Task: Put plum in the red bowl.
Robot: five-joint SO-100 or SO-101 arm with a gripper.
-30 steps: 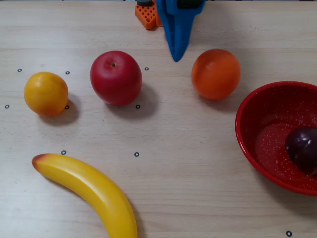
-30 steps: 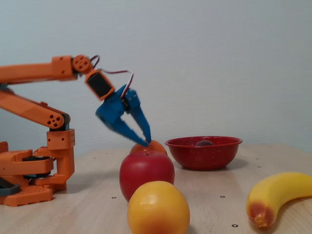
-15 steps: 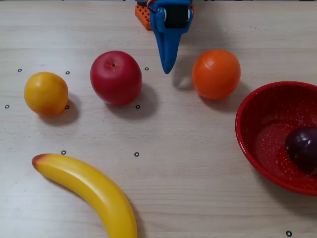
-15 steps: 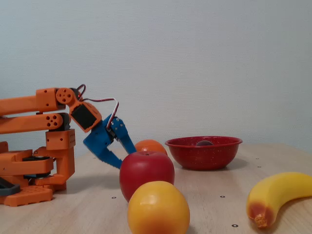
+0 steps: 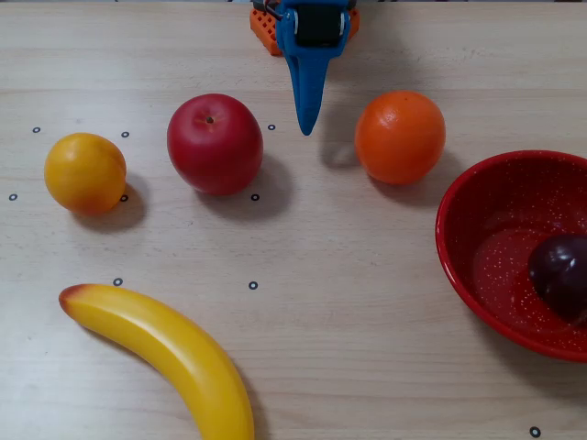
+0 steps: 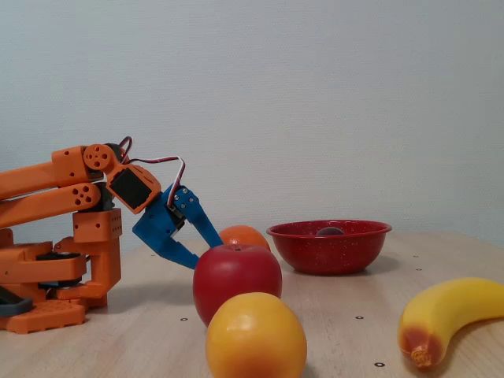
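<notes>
The plum [image 5: 559,275] rests inside the red bowl [image 5: 459,247], on the right half of the speckled floor in the overhead view; judged from this, placement is complete. The bowl sits at the right table edge (its far side is cut off by the frame). The gripper [image 5: 305,124] holds nothing; its blue fingers appear closed to a single point, folded low near the arm base. It hangs between the apple [image 5: 215,143] and the orange [image 5: 400,136], touching neither. Open table lies in front of it, toward the banana [image 5: 174,353].
</notes>
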